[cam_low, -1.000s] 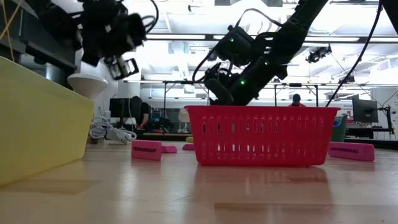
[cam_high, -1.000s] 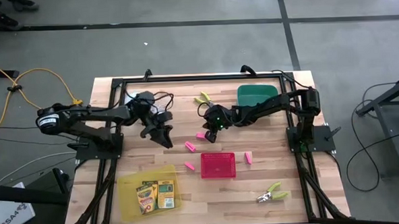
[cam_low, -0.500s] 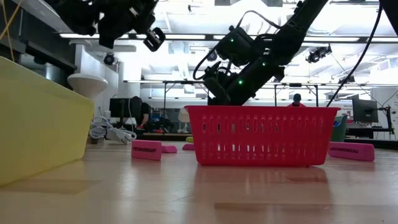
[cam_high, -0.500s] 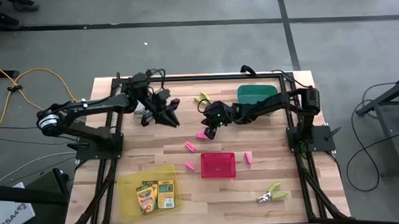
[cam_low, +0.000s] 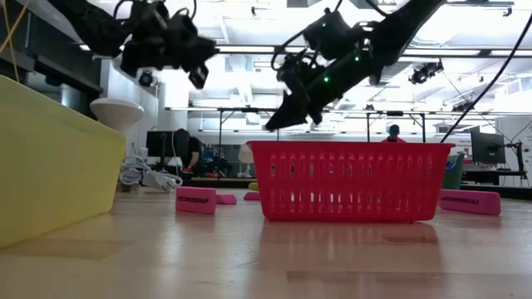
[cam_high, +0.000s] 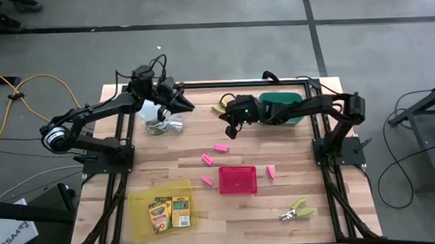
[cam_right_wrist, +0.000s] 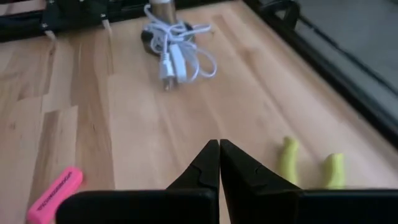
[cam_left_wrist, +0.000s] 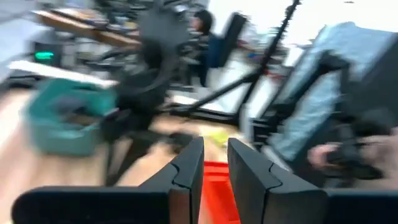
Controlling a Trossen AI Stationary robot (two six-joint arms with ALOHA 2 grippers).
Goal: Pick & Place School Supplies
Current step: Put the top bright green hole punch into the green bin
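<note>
My left gripper (cam_high: 186, 104) hangs in the air over the table's far left part, just right of the white round object with its coiled cable (cam_high: 159, 121); its fingers (cam_left_wrist: 214, 167) stand a narrow gap apart and hold nothing. My right gripper (cam_high: 227, 132) is shut and empty (cam_right_wrist: 219, 150), raised above the bare wood near one pair of lime-handled pliers (cam_right_wrist: 286, 160). Several pink erasers lie flat on the table (cam_high: 221, 147) (cam_high: 207, 160) (cam_high: 206, 181) (cam_high: 270, 171). Two crayon boxes (cam_high: 170, 211) lie in the yellow tray (cam_high: 141, 197). A second pair of pliers (cam_high: 296, 210) lies near the right front.
A red mesh basket (cam_high: 238, 179) stands in the table's middle front; in the low view it fills the centre (cam_low: 349, 178). A green tray (cam_high: 283, 101) sits at the far right, under my right arm. The black frame rails run along the table's edges. People show in the room beyond.
My left gripper has swung up and toward the far edge, turning as it went. My right gripper has risen and drawn back toward the far edge, away from the pink eraser it hovered over; that eraser lies where it was.
</note>
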